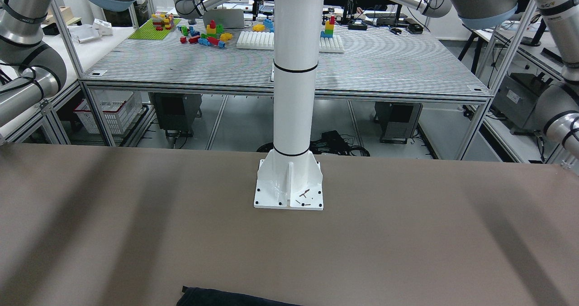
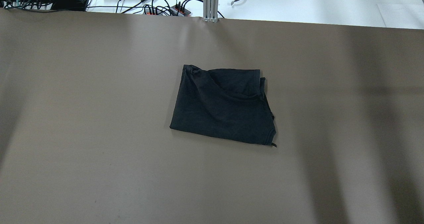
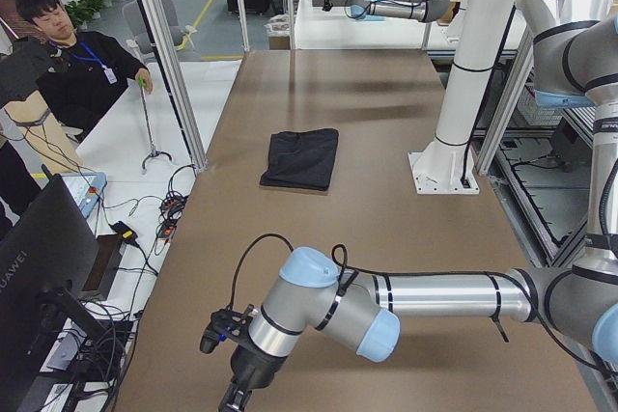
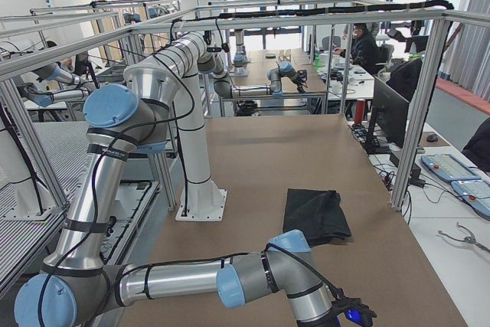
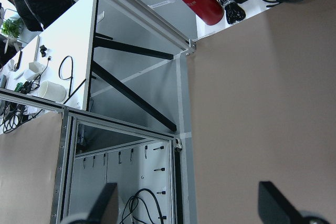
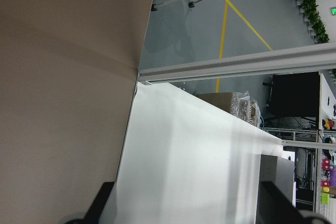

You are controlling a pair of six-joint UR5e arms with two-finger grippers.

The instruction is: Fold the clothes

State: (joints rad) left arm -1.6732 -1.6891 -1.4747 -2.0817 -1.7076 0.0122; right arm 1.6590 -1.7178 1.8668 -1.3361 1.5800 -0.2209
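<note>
The brand name HUAWEI is showing on the back of the dark monitor (image 3: pixel 43 267), lower left of the exterior left view.

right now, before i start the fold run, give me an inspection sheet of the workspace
surface: brown table, smooth, shadows across it
job's things: black cloth mid-table, flat, folded over, rumpled
clutter: nothing seen beyond the white pole base
grippers: left pincer open, empty; right pincer open, empty; both near table edges, apart from the cloth
cables: leads and power strips past the far edge
surroundings: seated person beside the table
</note>
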